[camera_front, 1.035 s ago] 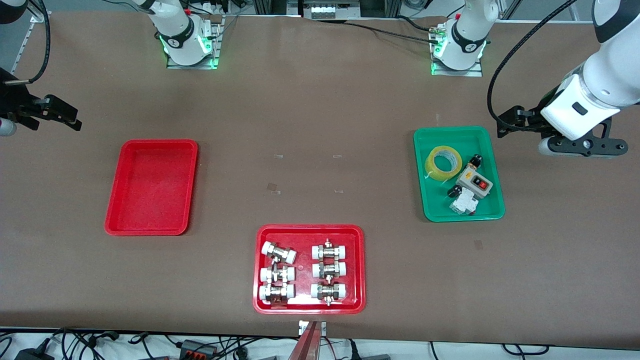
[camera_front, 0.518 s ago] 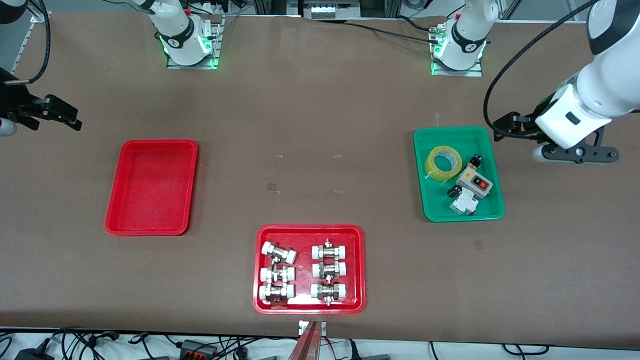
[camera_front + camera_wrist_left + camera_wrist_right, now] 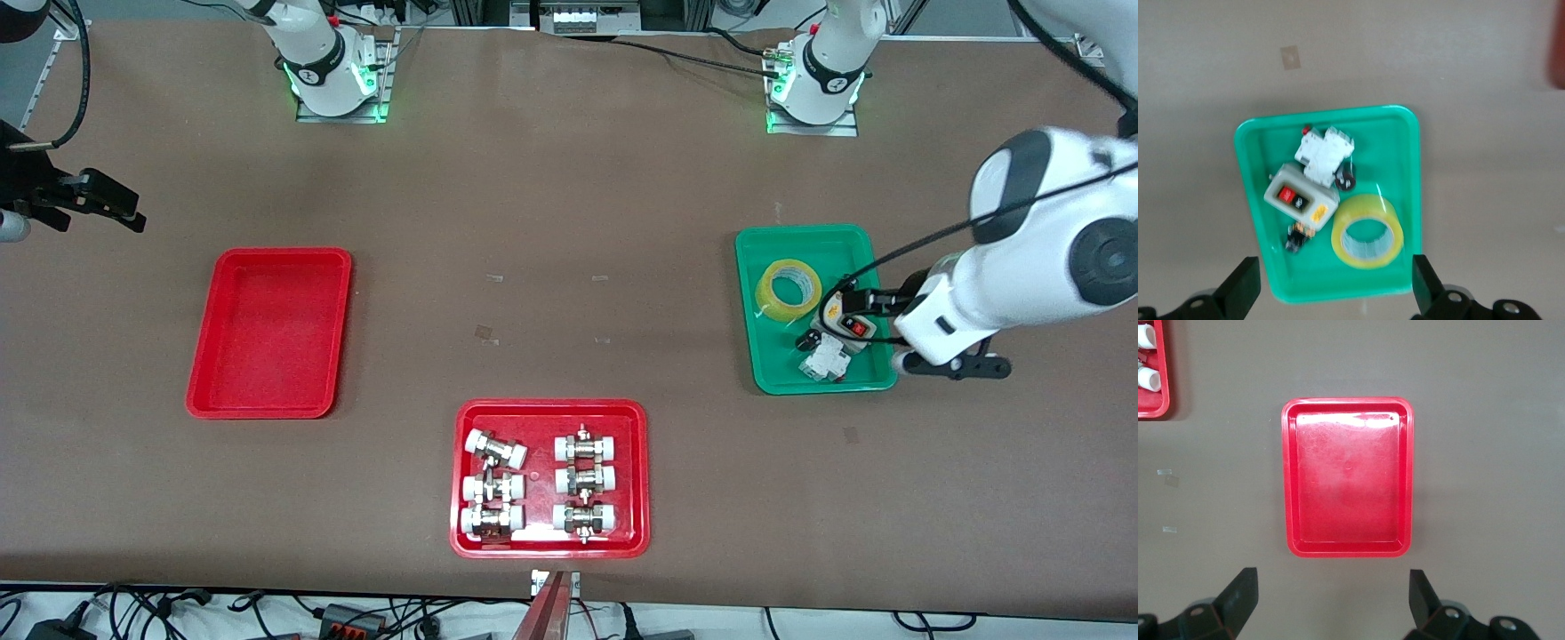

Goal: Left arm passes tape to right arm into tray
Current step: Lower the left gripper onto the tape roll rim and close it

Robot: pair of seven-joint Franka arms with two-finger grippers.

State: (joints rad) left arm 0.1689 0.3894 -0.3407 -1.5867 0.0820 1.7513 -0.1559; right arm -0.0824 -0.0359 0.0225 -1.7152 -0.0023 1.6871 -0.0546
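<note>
Left gripper [image 3: 948,365] is hanging released, holding nothing, over the right edge of the green tray [image 3: 800,233] toward the left arm's end of the surface. The tape [image 3: 789,290] is lying flat in the upper part of that tray, just beside the grey switch box [image 3: 1301,197]. I am judging that a descending finger could be striking the box or the rim, or slipping on the wide roll. Right gripper [image 3: 120,206] is waiting, also released and empty, off to the left of the red tray [image 3: 267,333].

The left gripper [image 3: 1331,293] hung with jaws spread wide, wrist bent downward. The right gripper [image 3: 1331,603] waited, jaws likewise spread.
</note>
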